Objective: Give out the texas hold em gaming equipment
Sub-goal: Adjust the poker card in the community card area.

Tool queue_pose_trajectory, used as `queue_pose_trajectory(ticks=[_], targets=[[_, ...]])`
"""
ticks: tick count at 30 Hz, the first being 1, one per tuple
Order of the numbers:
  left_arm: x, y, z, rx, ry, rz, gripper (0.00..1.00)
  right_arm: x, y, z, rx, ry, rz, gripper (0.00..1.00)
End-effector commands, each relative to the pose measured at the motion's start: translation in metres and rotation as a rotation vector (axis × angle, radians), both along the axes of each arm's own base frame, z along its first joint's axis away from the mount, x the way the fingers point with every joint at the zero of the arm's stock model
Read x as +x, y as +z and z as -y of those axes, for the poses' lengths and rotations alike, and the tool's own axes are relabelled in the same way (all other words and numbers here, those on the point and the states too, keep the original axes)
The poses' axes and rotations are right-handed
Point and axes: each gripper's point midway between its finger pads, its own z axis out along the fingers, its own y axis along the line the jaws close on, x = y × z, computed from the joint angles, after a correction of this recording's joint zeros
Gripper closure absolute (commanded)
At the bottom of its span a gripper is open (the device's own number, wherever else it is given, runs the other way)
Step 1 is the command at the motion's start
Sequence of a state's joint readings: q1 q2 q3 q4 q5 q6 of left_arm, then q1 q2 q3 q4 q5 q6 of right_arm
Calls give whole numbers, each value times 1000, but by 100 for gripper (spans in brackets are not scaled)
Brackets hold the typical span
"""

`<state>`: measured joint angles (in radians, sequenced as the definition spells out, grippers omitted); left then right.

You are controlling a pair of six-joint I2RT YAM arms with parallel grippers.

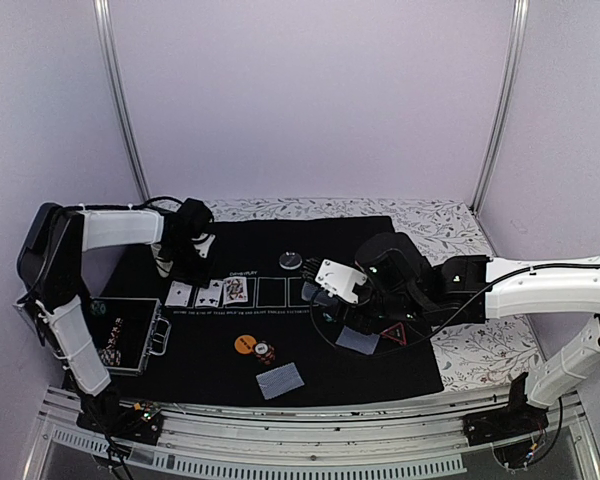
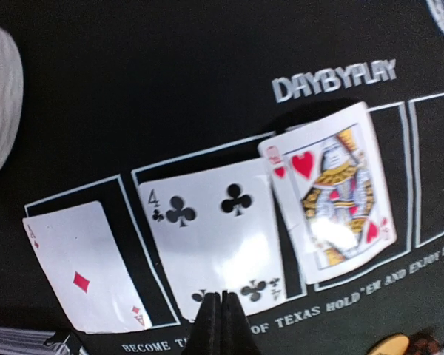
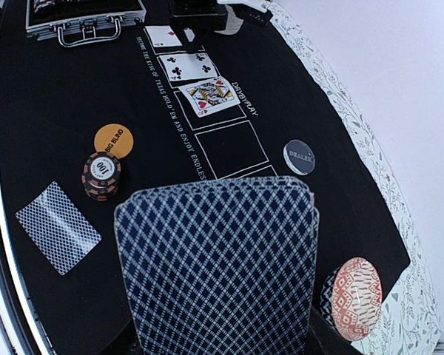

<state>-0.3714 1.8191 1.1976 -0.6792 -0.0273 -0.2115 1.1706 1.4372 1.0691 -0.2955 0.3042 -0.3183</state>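
Where the chip case (image 1: pixel 130 335) sat: far left, at the edge of the black mat (image 1: pixel 280 225) on the counter; contents too small to read.
Left claw (image 2: pixel 220 325): pinched fully shut, empty, tips over the near edge of the four of clubs (image 2: pixel 214 244).
Board cards: ace of diamonds (image 2: pixel 81 266), the four, then queen of hearts (image 2: pixel 329 200) lay face up in the first three printed boxes, the queen tilted.
Remaining boxes: two, right of the queen, held no card.
Dealer button (image 3: pixel 299 157): beyond those boxes.
Big blind disc (image 3: pixel 113 140): on the mat's near side, touching a chip stack (image 3: pixel 101 176).
Face-down cards (image 3: pixel 58 227): near the front edge.
Right claw (image 1: pixel 348 322): partly closed on a deck of cards (image 3: pixel 218 259), held above the mat's right side.
Triangle marker (image 1: pixel 395 333): just right of the deck.
Progress: seemingly about half done. Flop, one blind, chips and one hand were out; two board cards and probably more hands remained.
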Motion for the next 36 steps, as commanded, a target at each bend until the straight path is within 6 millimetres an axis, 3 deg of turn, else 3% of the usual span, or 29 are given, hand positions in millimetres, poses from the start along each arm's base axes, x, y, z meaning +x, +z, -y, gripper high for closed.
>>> queue_pose_trajectory(ticks=[1,7,10,17,26,36], targets=[[11,19,32,-15,-63,41,100,1,11,4,29,-20,6,49],[32,9,54,15,-108,54,100,1,9,5,22,-25,0,49],[36,-13,63,44,-133,22,100,1,9,4,22,-25,-1,49],[22,-43,71,74,-171,-43,100,1,8,6,23,-29,-4,49],[5,-45,89,53,-226,-41,100,1,8,5,22,-28,-4,49],[19,-45,91,91,-267,2,100,1,8,4,21,-24,-3,49]])
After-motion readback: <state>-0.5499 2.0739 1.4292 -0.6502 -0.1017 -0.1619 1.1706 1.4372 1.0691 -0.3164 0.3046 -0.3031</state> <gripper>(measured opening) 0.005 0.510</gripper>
